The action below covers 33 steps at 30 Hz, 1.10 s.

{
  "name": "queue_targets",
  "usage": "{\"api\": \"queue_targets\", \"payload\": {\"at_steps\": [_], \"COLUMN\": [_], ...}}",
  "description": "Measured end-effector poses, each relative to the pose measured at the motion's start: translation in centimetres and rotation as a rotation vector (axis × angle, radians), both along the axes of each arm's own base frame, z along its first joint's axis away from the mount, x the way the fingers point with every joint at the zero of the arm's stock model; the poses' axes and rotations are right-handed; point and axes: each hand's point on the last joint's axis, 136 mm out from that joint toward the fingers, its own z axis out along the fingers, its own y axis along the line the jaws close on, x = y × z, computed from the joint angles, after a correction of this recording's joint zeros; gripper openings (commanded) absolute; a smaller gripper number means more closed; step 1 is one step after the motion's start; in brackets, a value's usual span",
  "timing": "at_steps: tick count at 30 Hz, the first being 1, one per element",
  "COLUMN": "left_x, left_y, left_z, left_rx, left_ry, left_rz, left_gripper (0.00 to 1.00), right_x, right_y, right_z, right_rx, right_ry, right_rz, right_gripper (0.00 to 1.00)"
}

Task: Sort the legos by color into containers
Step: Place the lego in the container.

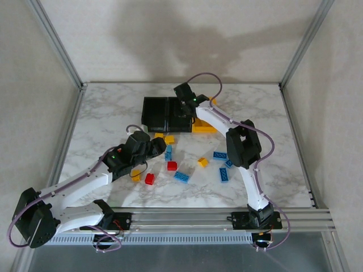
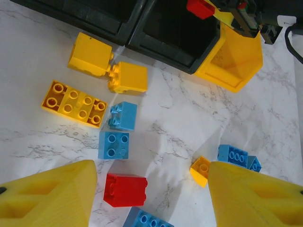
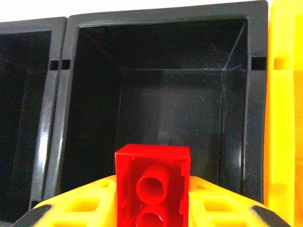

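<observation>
Red lego (image 3: 152,189) | pinched between right jaws | over middle black bin (image 3: 161,94)

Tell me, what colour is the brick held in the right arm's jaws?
The brick is red; the right wrist view shows it best.

- A white marble-patterned tabletop (image 1: 113,107) with fine grey veins fills the middle of the top view; the same veined surface shows in the left wrist view.
- A plain off-white back wall panel (image 1: 255,34) rises from the tabletop's far edge.
- Matching pale side panels stand along the left edge (image 1: 22,85) and the right edge (image 1: 340,85).
- Slim silver metal posts rise from the far left corner (image 1: 57,42) and the far right corner (image 1: 304,42), leaning outward in this view.
- A ribbed silver aluminium rail (image 1: 187,218) runs along the near edge.
- Light is soft and even; broad, blurred grey shadows (image 1: 164,31) lie on the back panel.
</observation>
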Motion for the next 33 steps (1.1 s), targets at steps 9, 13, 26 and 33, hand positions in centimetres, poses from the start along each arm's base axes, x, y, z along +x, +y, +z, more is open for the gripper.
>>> {"api": "queue_targets", "payload": {"at_steps": [9, 13, 26, 33], "left_x": [-0.1, -0.3, -0.7, -0.8], "left_y": [-0.1, 0.0, 0.5, 0.7], "left_z": [-0.2, -0.5, -0.8, -0.9], "left_rx": [-0.003, 0.000, -0.002, -0.007], "left_ry": [0.007, 0.011, 0.010, 0.015], "left_rz": [-0.009, -0.009, -0.004, 0.004], "left_gripper": [0.63, 0.63, 0.64, 0.67], "right_x": [-0.3, -0.4, -0.9, -0.8], "right_y": [0.2, 0.4, 0.9, 1.0], "right_z": [-1.6, -1.7, -3.9, -3.7], "right_rx": [-0.012, -0.005, -0.009, -0.008], "right_ry": [0.034, 0.042, 0.082, 0.078], "right_rz": [0.010, 0.018, 0.035, 0.037], "right_gripper": [0.34, 0.35, 0.46, 0.48]}}
